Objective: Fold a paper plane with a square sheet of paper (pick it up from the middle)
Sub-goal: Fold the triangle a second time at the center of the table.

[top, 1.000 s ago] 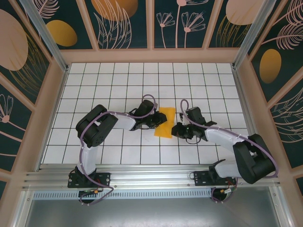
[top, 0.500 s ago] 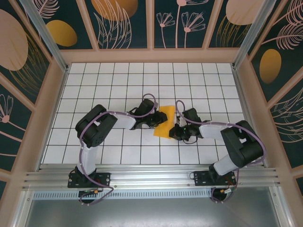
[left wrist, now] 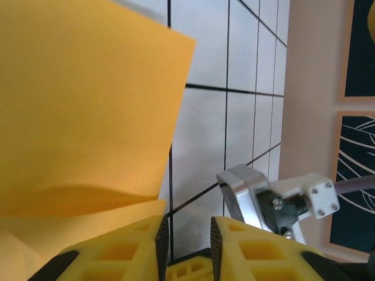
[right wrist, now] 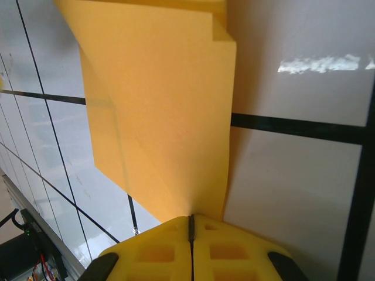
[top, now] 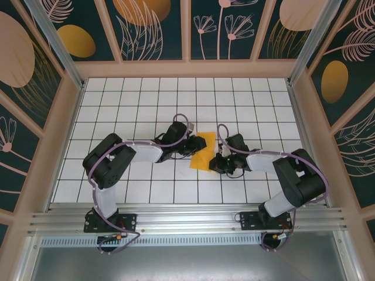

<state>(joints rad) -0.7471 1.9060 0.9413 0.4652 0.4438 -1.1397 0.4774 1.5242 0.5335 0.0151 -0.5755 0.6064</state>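
Observation:
The square sheet of paper (top: 203,151) is orange-yellow and folded into layers, lying mid-table between the two arms. In the right wrist view the paper (right wrist: 158,105) narrows down to my right gripper (right wrist: 191,218), whose jaws are shut on its near edge. From above, the right gripper (top: 215,163) sits at the paper's lower right corner. My left gripper (top: 190,152) is at the paper's left edge. In the left wrist view the left gripper (left wrist: 186,234) is open by a narrow gap with tile and part of the right gripper's yellow finger seen between the pads. There the paper (left wrist: 82,105) rises over the left finger.
The table (top: 140,111) is white tiles with black grid lines, fenced by a wooden frame and patterned walls (top: 152,29). Part of the right arm's metal wrist (left wrist: 275,202) stands close beyond the left fingers. A metal rail (top: 187,219) runs along the near edge.
The left arm's elbow has swung left and lower. The right arm's elbow folded in toward the paper. The paper has hardly changed, its top still a straight edge.

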